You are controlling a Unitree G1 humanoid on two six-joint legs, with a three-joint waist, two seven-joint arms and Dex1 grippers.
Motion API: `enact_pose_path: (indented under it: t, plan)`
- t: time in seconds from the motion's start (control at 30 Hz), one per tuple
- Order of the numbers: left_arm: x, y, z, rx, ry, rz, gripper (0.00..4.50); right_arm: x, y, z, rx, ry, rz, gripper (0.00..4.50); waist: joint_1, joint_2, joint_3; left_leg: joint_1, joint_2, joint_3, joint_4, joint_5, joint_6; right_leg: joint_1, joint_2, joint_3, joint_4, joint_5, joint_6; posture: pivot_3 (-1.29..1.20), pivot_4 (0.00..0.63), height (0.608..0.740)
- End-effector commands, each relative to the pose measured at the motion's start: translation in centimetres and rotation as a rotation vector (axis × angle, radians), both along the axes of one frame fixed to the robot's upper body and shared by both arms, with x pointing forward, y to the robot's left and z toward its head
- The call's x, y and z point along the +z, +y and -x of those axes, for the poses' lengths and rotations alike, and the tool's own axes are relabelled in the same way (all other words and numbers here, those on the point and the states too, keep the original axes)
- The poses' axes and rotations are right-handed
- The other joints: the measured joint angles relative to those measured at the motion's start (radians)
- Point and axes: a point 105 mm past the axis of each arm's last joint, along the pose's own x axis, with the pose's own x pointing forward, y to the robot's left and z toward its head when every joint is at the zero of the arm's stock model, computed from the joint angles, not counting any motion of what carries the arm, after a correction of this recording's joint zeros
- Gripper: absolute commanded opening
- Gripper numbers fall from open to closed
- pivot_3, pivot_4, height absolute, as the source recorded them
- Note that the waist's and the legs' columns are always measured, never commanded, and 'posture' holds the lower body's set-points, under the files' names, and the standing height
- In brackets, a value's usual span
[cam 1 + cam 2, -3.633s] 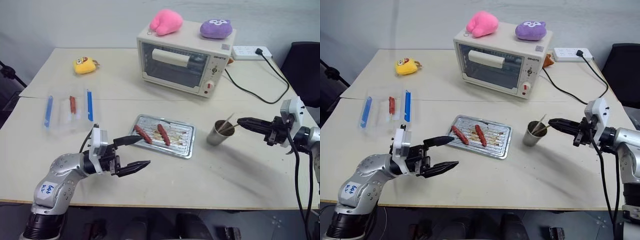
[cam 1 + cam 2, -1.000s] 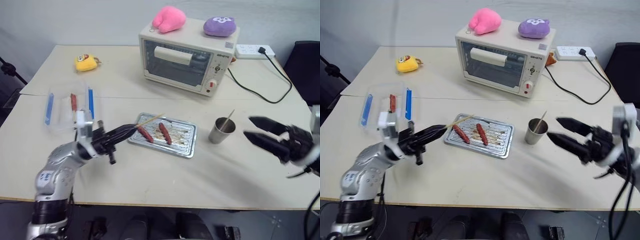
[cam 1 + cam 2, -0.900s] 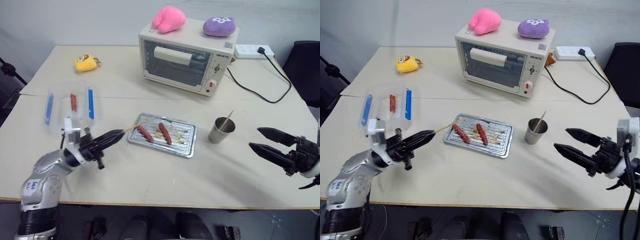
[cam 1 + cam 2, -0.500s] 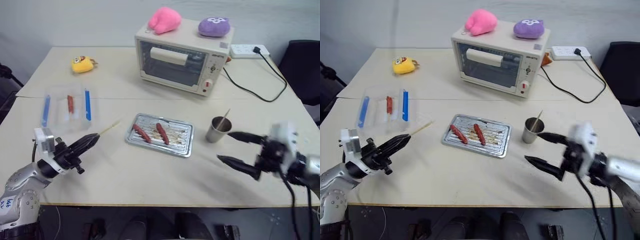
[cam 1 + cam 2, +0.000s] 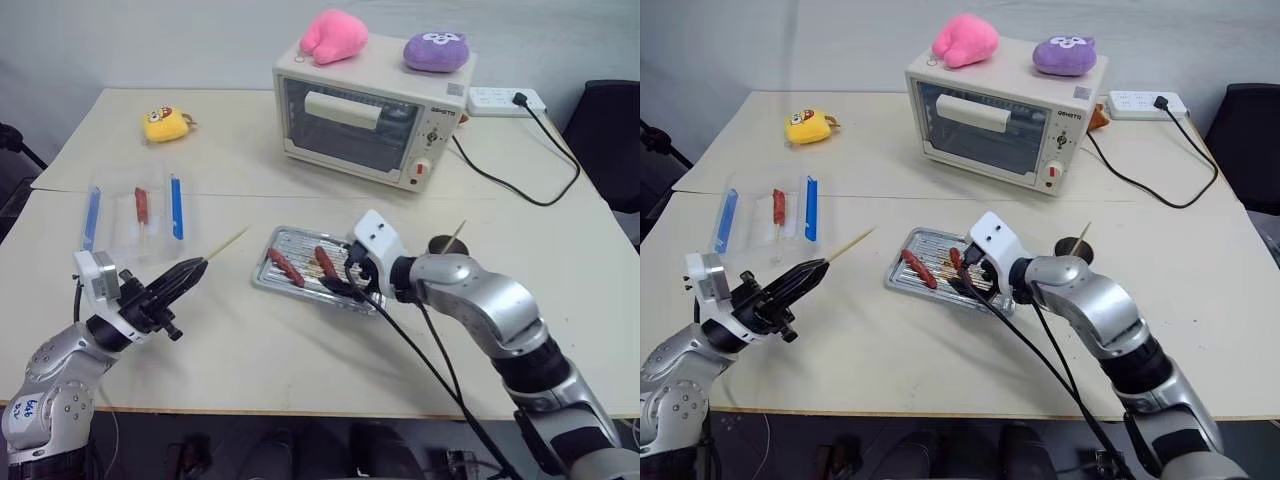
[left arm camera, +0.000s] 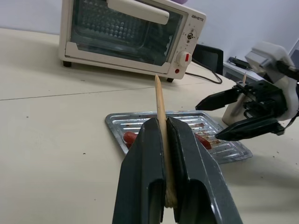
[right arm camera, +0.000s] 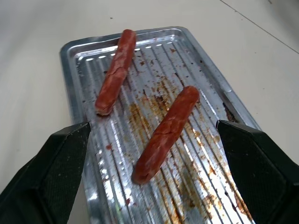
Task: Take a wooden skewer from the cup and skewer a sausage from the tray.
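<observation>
My left gripper (image 5: 188,272) is shut on the wooden skewer (image 5: 228,243), low over the table left of the tray; the stick points up and toward the tray's far corner. The tray (image 5: 292,243) holds two sausages (image 5: 285,268) (image 5: 326,262). In the right wrist view my right gripper (image 7: 153,125) is open just above the tray, its fingers wide to either side of the nearer sausage (image 7: 166,133), apart from it. The other sausage (image 7: 114,70) lies farther along. The cup (image 5: 440,244), with a stick in it, is largely hidden behind my right arm.
A toaster oven (image 5: 370,120) with two plush toys on top stands behind the tray. A clear box with blue clips (image 5: 135,212) lies at the left, a yellow toy (image 5: 165,127) farther back. A power strip (image 5: 505,100) and its cable run at the back right.
My right arm has swung in from the table's right side to just over the tray, still open. The left gripper has drawn the skewer a little away from the tray, to the left.
</observation>
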Motion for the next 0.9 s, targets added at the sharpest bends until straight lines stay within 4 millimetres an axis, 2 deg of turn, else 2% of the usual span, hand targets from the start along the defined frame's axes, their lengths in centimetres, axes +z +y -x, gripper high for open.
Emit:
enact_pose_path:
  t: [0.03, 0.27, 0.43, 0.57, 0.87, 0.9]
  plan:
    - [0.7, -0.4, 0.5, -0.004, -0.032, 0.001, 0.0, 0.5, 1.5, -0.5, 0.022, -0.033, 0.001, 4.47, -0.009, 0.0, 0.0, 0.001, 0.0, 0.0, 0.0, 0.0, 0.0, 0.0, 0.0, 0.0, 0.001, 0.0, 0.0, 0.0, 0.15, 0.74]
    - [0.8, -0.7, 0.5, -0.009, -0.027, 0.002, 0.0, 0.0, 2.9, -2.0, -0.008, -0.013, -0.016, 4.47, -0.019, 0.0, 0.0, 0.001, 0.0, 0.0, -0.001, 0.001, -0.001, -0.002, 0.0, 0.0, 0.005, 0.0, 0.0, 0.0, 0.15, 0.74]
    - [0.8, -0.7, 0.5, -0.01, -0.024, 0.0, 0.0, -0.3, 3.8, -2.5, -0.008, 0.002, -0.026, 4.47, -0.031, 0.0, 0.0, 0.001, 0.0, 0.0, -0.001, 0.001, -0.001, -0.002, 0.0, 0.0, 0.006, 0.0, 0.0, 0.0, 0.15, 0.74]
    - [1.0, -0.7, 0.5, -0.01, -0.024, -0.001, 0.0, -0.6, 4.3, -2.7, -0.009, 0.007, -0.031, 3.73, -0.035, 0.0, 0.0, 0.001, 0.0, 0.0, -0.001, 0.001, -0.001, -0.002, 0.0, 0.0, 0.006, 0.0, 0.0, 0.0, 0.15, 0.74]
    - [1.1, -0.8, 0.5, -0.011, -0.027, -0.002, 0.0, -1.2, 4.7, -2.7, 0.003, 0.01, -0.024, 1.37, -0.036, 0.0, 0.0, 0.001, 0.0, 0.0, -0.002, 0.001, -0.002, -0.002, 0.0, 0.0, 0.007, 0.0, 0.0, 0.0, 0.15, 0.74]
    - [1.1, -0.8, 0.5, -0.011, -0.027, -0.001, 0.0, -1.2, 4.7, -2.7, 0.004, 0.011, -0.024, 1.37, -0.036, 0.0, 0.0, 0.001, 0.0, 0.0, -0.002, 0.001, -0.002, -0.002, 0.0, 0.0, 0.007, 0.0, 0.0, 0.0, 0.15, 0.74]
